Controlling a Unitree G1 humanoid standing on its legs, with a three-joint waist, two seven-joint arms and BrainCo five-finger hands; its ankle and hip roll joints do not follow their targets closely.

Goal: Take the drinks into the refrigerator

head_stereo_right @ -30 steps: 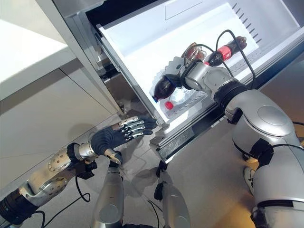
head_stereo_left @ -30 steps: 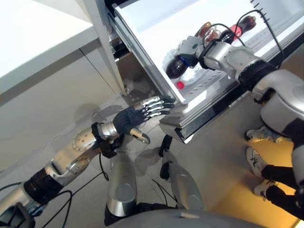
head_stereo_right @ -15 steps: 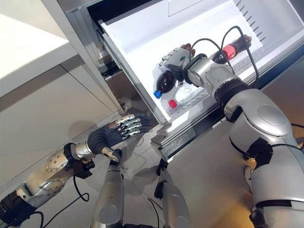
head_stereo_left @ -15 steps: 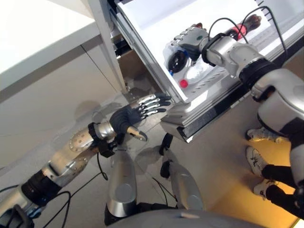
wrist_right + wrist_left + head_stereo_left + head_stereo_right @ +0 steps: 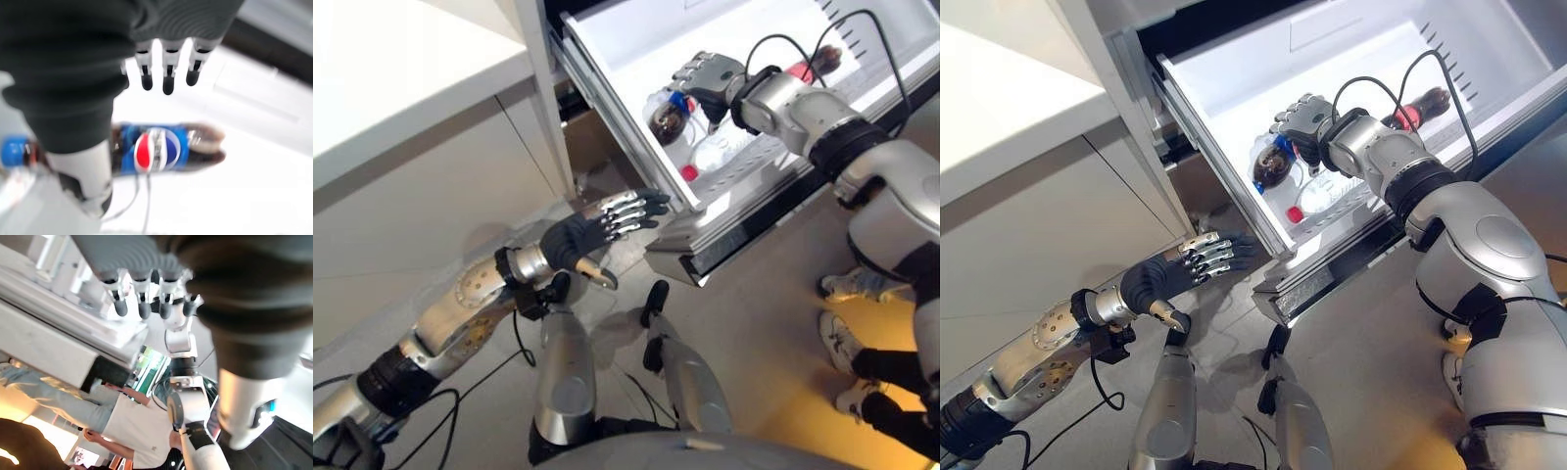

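Refrigerator drawer (image 5: 1234, 186) pulled out, white inside. Three drinks lying in it: dark cola bottle with blue cap and blue label (image 5: 1271, 164) near the left wall; clear bottle with red cap (image 5: 1317, 201) just beside it toward the front edge; dark bottle with red label (image 5: 1420, 106) farther along toward the back right.

Right hand (image 5: 1301, 119) inside the drawer, hovering directly above the blue-cap cola bottle. In right wrist view: fingers (image 5: 167, 73) straight and spread, clear of the bottle (image 5: 161, 149), which lies on its side on the drawer floor below. Nothing held. Judged: bottle put down and let go, not gripped.

Left hand (image 5: 597, 227) outside and below the drawer, beside its front left corner. Fingers extended and relaxed, thumb apart, holding nothing. Contact with the drawer front: cannot tell.

Person's legs and shoes (image 5: 847, 279) at right on the floor.

Progress, as judged: three drinks in the drawer, so placing looks largely done. Further drinks waiting elsewhere: cannot tell. Left to do: withdraw the right arm from the drawer, then push the drawer shut.
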